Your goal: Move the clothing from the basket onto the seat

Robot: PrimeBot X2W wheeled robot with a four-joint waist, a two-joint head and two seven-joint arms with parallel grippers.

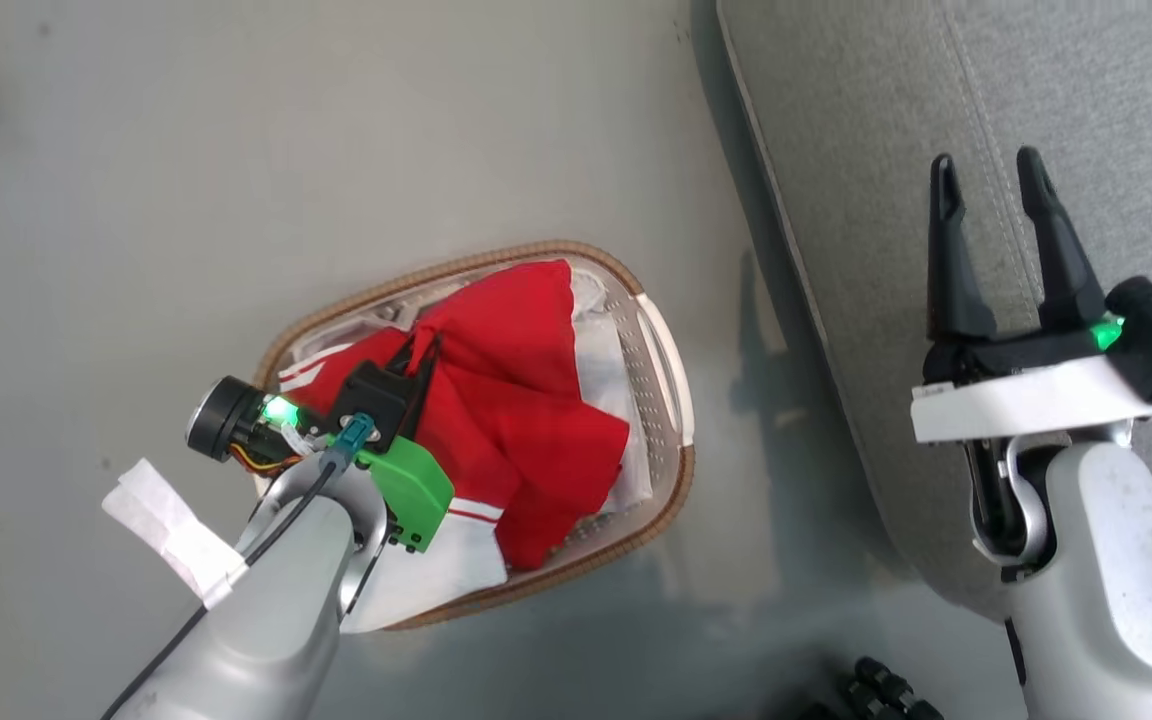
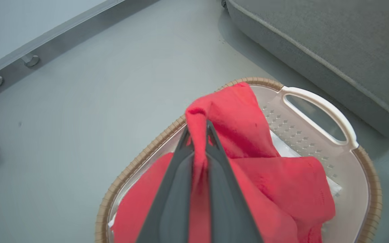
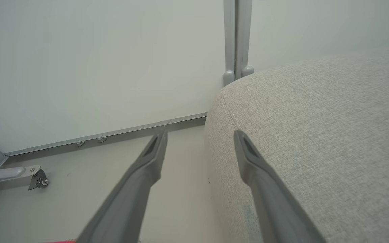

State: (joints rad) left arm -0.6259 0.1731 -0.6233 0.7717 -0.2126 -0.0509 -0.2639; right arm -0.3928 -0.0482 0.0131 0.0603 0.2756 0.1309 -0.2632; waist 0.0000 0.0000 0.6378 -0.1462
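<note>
Down in the basket (image 1: pixel 536 246), the left pincer (image 2: pixel 198 128) pinches the red clothing (image 1: pixel 516 400); the right pincer (image 1: pixel 986 158) gapes wide.

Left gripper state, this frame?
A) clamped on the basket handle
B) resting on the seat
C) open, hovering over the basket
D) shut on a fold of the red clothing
D: the left wrist view shows the left gripper with its fingers pinched on a raised fold of the red clothing above the basket.
</note>
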